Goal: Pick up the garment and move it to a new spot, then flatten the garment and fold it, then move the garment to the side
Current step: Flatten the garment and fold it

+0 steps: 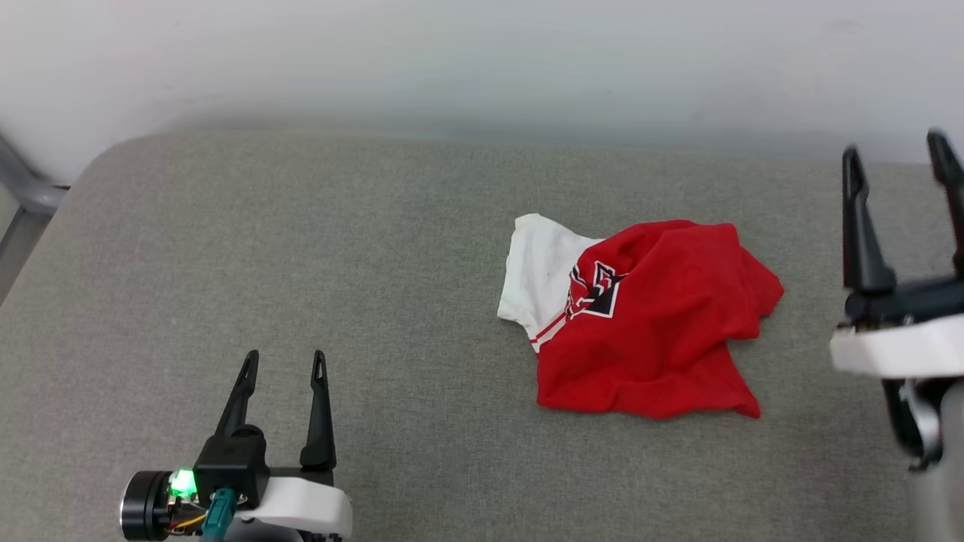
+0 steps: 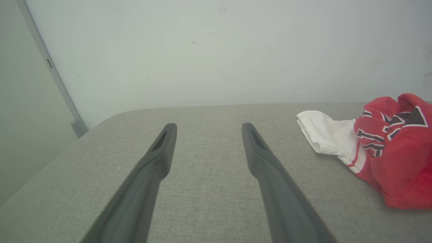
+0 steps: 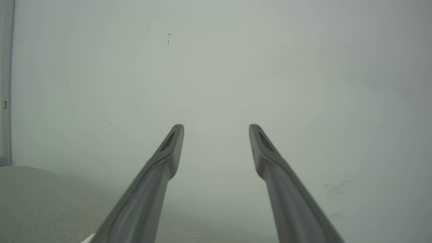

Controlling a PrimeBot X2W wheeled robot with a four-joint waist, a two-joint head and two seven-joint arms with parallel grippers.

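The garment (image 1: 648, 331) lies crumpled on the grey cushion right of centre, red cloth bunched over a white sleeve panel with black lettering partly showing. In the left wrist view the garment (image 2: 388, 148) sits at the right edge. My left gripper (image 1: 285, 363) stands open low at the left, well clear of the cloth, with nothing between its fingers (image 2: 162, 148). My right gripper (image 1: 896, 150) is open at the far right, raised beside the garment and apart from it. In its own wrist view the right gripper (image 3: 216, 130) points at the bare wall.
The grey padded surface (image 1: 301, 248) stretches wide to the left of the garment. A pale wall (image 1: 482, 60) runs along its far edge. A metal frame bar (image 1: 22, 188) stands at the far left corner.
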